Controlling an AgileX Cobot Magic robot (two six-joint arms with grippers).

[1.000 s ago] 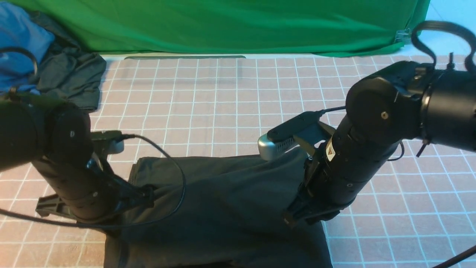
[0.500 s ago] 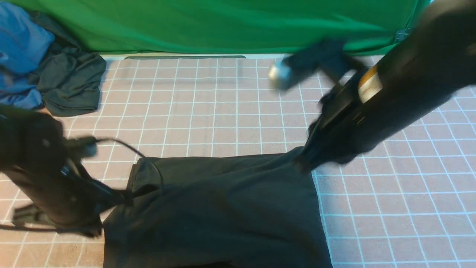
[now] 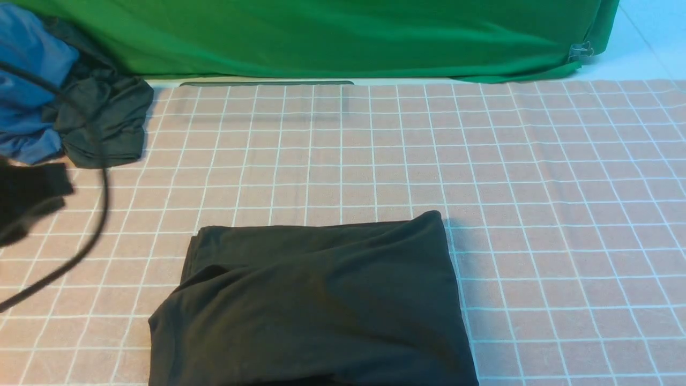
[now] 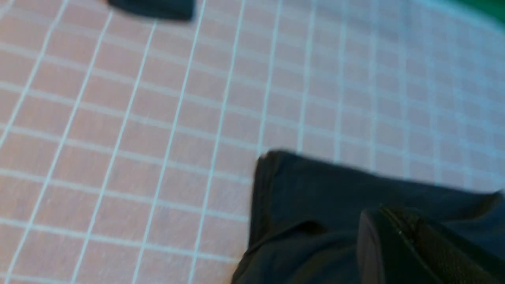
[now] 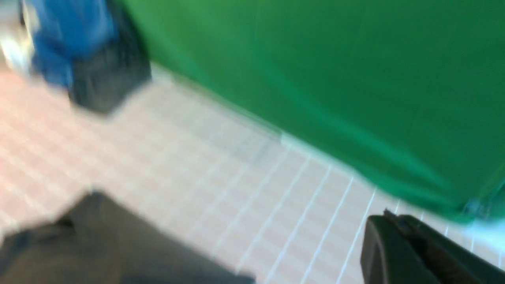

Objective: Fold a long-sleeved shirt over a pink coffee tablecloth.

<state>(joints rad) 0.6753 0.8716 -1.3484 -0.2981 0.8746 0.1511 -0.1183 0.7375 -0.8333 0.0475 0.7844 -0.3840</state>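
Folded long-sleeved shirt (image 3: 316, 300) flat on pink coffee tablecloth (image 3: 536, 187), clear of both grippers: left gripper (image 4: 388, 225) clenched empty above it, right gripper (image 5: 388, 232) clenched, raised.

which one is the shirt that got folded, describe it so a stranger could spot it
Start from the pink coffee tablecloth with its white grid. On its near edge, about the middle, lies the long-sleeved shirt, a broad black folded slab with no print showing. The other dark garment is smaller, crumpled, and sits far left beside a blue garment.
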